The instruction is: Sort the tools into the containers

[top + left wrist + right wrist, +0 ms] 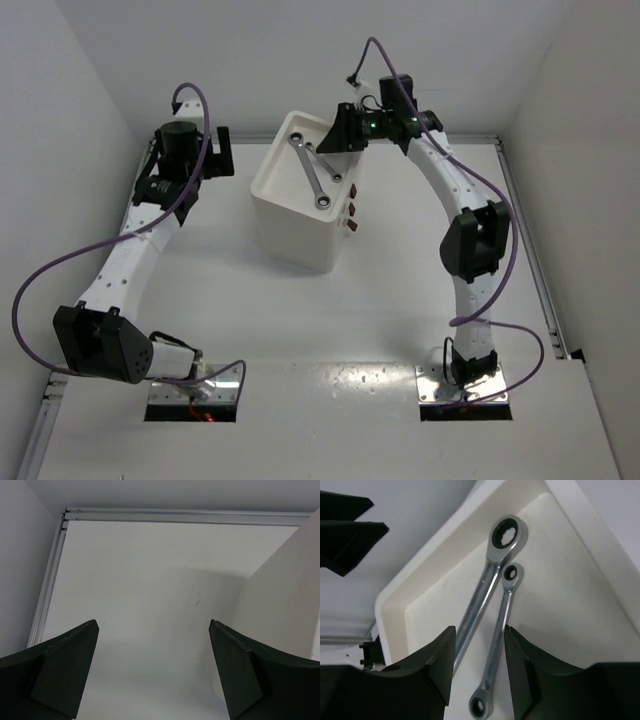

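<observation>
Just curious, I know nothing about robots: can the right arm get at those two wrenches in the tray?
Probably yes. The right gripper hangs right above the wrenches, open, and nothing covers them in the tray. They lie close together, so taking just one may be fiddly.

Plain white table point(300, 320) boxed in by white walls point(280, 50) on three sides, silver metal rail point(175, 515) along its far and side edges. Soft even light, bit of glare near the front.

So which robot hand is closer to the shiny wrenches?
Right. The right gripper hangs above the wrenches in the drawer unit tray top; the left gripper is beside the unit, over the table.
</observation>
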Available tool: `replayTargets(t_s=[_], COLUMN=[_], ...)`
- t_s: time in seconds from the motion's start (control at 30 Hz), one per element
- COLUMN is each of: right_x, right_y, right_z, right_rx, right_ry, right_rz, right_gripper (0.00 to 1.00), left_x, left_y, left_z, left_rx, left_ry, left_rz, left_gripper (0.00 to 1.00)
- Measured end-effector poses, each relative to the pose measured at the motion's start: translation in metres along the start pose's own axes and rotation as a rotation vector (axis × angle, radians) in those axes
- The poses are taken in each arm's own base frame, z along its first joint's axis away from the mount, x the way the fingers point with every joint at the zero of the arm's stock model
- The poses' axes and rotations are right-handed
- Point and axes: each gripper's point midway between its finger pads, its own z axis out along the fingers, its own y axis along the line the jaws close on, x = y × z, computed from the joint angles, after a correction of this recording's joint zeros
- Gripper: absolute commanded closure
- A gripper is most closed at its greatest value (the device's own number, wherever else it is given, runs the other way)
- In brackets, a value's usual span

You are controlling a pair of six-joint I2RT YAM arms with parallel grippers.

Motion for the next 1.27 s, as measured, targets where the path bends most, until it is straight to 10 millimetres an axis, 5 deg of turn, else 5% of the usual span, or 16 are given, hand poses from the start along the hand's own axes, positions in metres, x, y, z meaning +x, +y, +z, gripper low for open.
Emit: replayTargets(t_s=[0.17,0.3,0.4,0.47,0.6,0.73,0.83,0.9,1.07,1.27], right_x=[-0.025,-0.061,-0.071,-0.067,-0.017,0.087,0.168,0.199,0.213,0.202], right_y=[0.033,0.059,0.050,0.026,-0.066,-0.160,-0.191,-0.198,-0.205,-0.209], right_z=[-0.028,-0.075,-0.121,-0.153,-0.212,-0.248,-0.255,-0.258,-0.271,-0.284], right_rx=[-0.020,0.037,0.163,0.271,0.546,0.775,0.832,0.843,0.876,0.906], right_ry=[-0.119,-0.255,-0.330,-0.359,-0.318,-0.138,0.017,0.074,0.069,0.026], right_rz=[-0.042,-0.141,-0.184,-0.183,-0.086,0.036,0.131,0.167,0.159,0.121], right_gripper=[0.54,0.51,0.48,0.47,0.41,0.41,0.41,0.41,0.41,0.41], left_x=[-0.008,-0.029,-0.040,-0.036,-0.011,0.037,0.089,0.121,0.182,0.180], left_y=[-0.004,-0.003,-0.002,0.002,0.016,0.039,0.054,0.062,0.077,0.093], left_z=[-0.004,-0.009,-0.010,-0.009,-0.001,0.009,0.014,0.014,0.007,0.006], left_rx=[0.027,0.037,0.053,0.055,0.035,-0.019,-0.071,-0.096,-0.133,-0.169], left_ry=[-0.013,-0.045,-0.059,-0.041,0.025,0.129,0.232,0.296,0.420,0.392], left_rz=[0.011,0.019,0.022,0.020,0.015,0.012,0.026,0.036,0.056,0.029], left_gripper=[0.01,0.01,0.01,0.01,0.01,0.01,0.01,0.01,0.01,0.01])
